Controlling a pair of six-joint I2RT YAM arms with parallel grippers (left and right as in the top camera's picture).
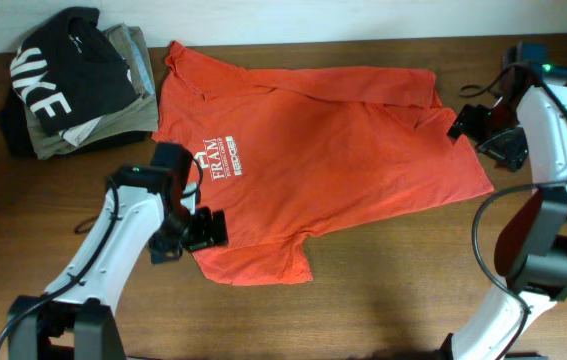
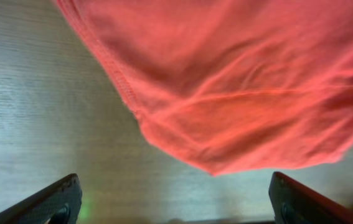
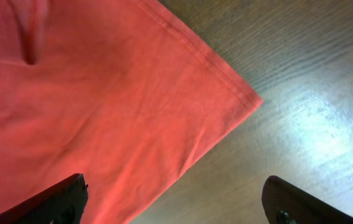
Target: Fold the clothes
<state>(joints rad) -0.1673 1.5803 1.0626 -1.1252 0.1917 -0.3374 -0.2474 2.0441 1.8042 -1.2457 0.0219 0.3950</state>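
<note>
While 2 arms are reaching over the wooden table, 1 red-orange T-shirt is lying spread across its middle, and 1 black garment with large white letters is sitting on a stack of olive-grey folded garments at the far left corner; how many pieces are making up that stack I cannot tell. The T-shirt is showing 1 small block of white lettering near its left side. Creases are running across its upper part, its far right corner is lying folded over, and 1 flap is jutting toward the near edge.

The left gripper is hovering at that flap, well above the cloth. In the left wrist view its 2 fingers are standing wide apart, holding nothing, with a stitched edge and a rounded lobe of the T-shirt ahead of them.

The right gripper is hanging at the right edge of the T-shirt. In the right wrist view its 2 fingers are likewise spread wide and empty, and 1 hemmed corner of the T-shirt is lying flat on the wood.
</note>
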